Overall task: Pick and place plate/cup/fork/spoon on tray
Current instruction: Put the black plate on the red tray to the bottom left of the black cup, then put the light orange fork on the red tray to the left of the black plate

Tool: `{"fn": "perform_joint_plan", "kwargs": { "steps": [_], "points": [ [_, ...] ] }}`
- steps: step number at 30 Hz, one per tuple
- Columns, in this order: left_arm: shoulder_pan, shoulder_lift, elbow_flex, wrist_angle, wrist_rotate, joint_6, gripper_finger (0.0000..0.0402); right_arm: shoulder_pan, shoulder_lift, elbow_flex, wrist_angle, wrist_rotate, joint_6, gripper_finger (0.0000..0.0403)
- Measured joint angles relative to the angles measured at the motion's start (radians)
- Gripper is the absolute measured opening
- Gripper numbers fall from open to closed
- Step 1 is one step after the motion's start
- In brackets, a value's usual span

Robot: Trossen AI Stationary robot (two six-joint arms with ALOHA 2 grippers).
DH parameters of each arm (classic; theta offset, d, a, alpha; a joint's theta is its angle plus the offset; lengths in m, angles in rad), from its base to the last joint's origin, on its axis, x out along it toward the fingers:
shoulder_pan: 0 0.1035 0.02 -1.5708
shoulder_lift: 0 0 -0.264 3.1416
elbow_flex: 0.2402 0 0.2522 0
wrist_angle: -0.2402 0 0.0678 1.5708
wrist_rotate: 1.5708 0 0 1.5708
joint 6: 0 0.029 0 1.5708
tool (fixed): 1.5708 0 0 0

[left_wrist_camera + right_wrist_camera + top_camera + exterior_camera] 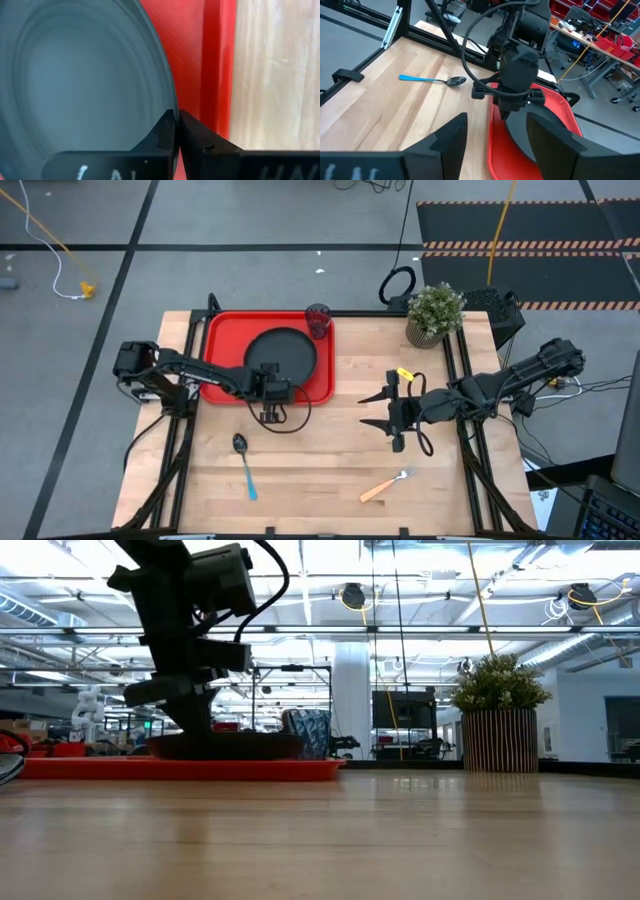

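Note:
The black plate (281, 350) lies in the red tray (222, 330) at the table's far left. The dark cup (318, 321) stands in the tray's far right corner. My left gripper (270, 383) points down at the plate's near rim and is shut on it. My right gripper (368, 410) hovers open and empty at mid table, pointing toward the tray. The blue-handled spoon (243, 465) lies flat on the table near the tray's near side. The orange-handled fork (388, 485) lies flat near the front edge. My left gripper pinches the plate's raised rim (169, 107) at its near side between its two fingers, one finger inside the rim and one outside. The fingers come from above, pointing down. The plate sits low in the tray (192, 75); whether it is lifted off the tray floor I cannot tell.
A potted green plant (435, 315) stands at the table's far right. Bare wood lies between the tray and my right gripper and along the front edge around the spoon and fork.

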Motion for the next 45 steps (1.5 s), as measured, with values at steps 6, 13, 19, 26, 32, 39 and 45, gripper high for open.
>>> {"fn": "perform_joint_plan", "kwargs": {
  "steps": [6, 13, 19, 26, 32, 39, 45],
  "points": [
    [0.012, 0.0, 0.0, 0.029, 0.046, 0.035, 0.0011, 0.0, 0.0, 0.0, 0.0, 0.0, 0.0, 0.0196],
    [0.035, 0.0, 0.0, 0.042, 0.068, 0.049, 0.0024, 0.0, 0.0, 0.0, 0.0, 0.0, 0.0, 0.0196],
    [0.039, 0.0, 0.0, 0.043, 0.069, 0.046, 0.004, 0.0, 0.0, 0.0, 0.0, 0.0, 0.0, 0.0196],
    [0.038, 0.0, 0.0, 0.054, 0.071, 0.013, 0.0044, 0.0, 0.0, 0.0, -0.001, 0.0, 0.0, 0.0196],
    [0.038, 0.0, 0.0, 0.073, 0.07, -0.007, 0.0071, 0.0, 0.0, 0.0, -0.002, 0.0, 0.0, 0.0196],
    [0.038, 0.0, 0.001, 0.07, 0.07, -0.029, 0.0131, 0.0, 0.0, 0.0, -0.004, 0.0, 0.0, 0.0196],
    [0.038, 0.0, 0.066, -0.028, 0.054, -0.074, 0.0151, 0.0, 0.0, 0.0, -0.026, 0.0, 0.0, 0.0196]
  ]
}}
